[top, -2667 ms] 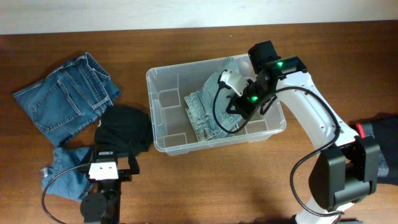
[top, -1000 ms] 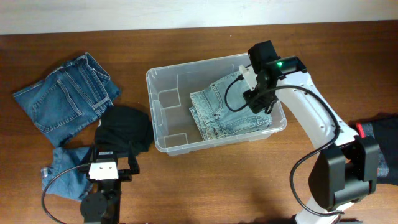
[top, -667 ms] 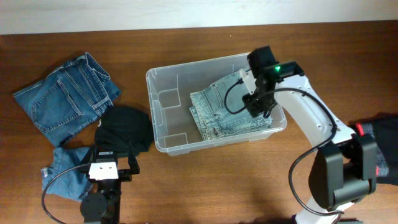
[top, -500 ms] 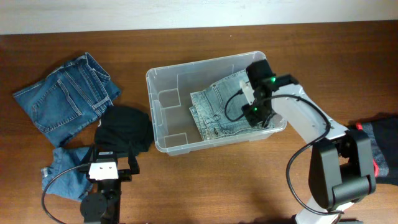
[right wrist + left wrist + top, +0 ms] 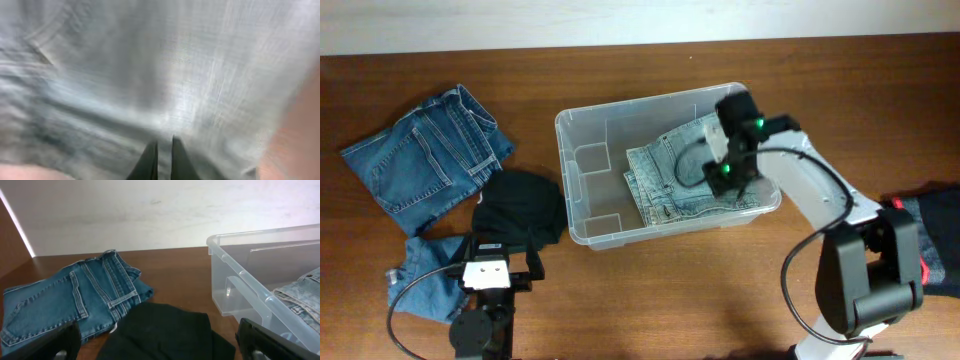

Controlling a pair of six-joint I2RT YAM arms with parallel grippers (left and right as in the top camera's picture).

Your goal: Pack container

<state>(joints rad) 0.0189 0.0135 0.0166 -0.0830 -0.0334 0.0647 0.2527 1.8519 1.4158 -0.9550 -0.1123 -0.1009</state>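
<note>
Our right gripper (image 5: 162,161) sits closed against faded woven denim (image 5: 670,185) in the clear rounded container (image 5: 570,200); our left gripper (image 5: 160,347) gapes empty.

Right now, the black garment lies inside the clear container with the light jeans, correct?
No. The overhead view shows the black garment on the table, outside the clear container. The light jeans are inside.

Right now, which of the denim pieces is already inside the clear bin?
The pale faded-wash jeans, lying in the container. The darker blue jeans and the smaller blue denim piece both lie outside on the table.
</note>
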